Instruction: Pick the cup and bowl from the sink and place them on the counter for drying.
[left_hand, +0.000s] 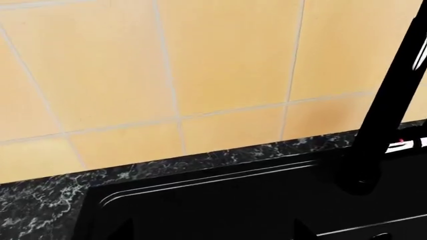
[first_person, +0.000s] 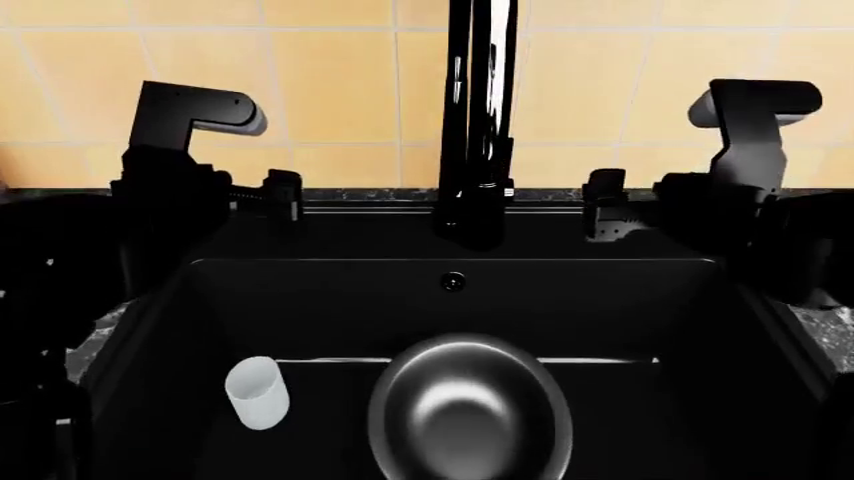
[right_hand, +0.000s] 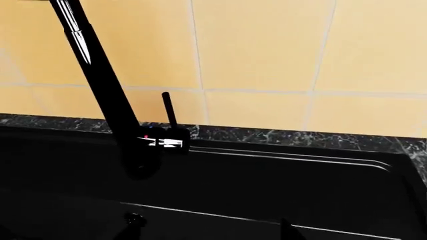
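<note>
Cup (first_person: 256, 393): seen in the head view on the sink floor, at the near left; it is tilted, with its open mouth turned up and left; it lies just left of the bowl and apart from it
Bowl (first_person: 470, 412): seen resting upright on the sink floor, near and about centred under the tap; its shiny inside is turned up; its near edge is cut off by the picture border
Sink (first_person: 334, 300): a black basin filling most of the head view; a small round fitting (first_person: 454, 283) is set in its far wall; its far rim is shown in both wrist views
Tap (first_person: 478, 110): a tall glossy black column raised from the far rim at the centre; in the right wrist view a thin lever (right_hand: 169, 109) is seen beside its base
Bench (left_hand: 40, 200): dark marbled surface with white veining, seen as a narrow strip between the far sink rim and the wall, and at the left and right sides of the basin
Wall (first_person: 334, 80): yellow-orange tiles with pale grout, behind the bench
Left tool (first_person: 278, 192): held high at the far left, above the sink rim, well apart from the cup; nothing is held in it; whether its jaws are apart cannot be told
Right tool (first_person: 605, 200): held high at the far right, above the sink rim, well apart from the bowl; nothing is held in it; the spacing of its jaws cannot be told
</note>
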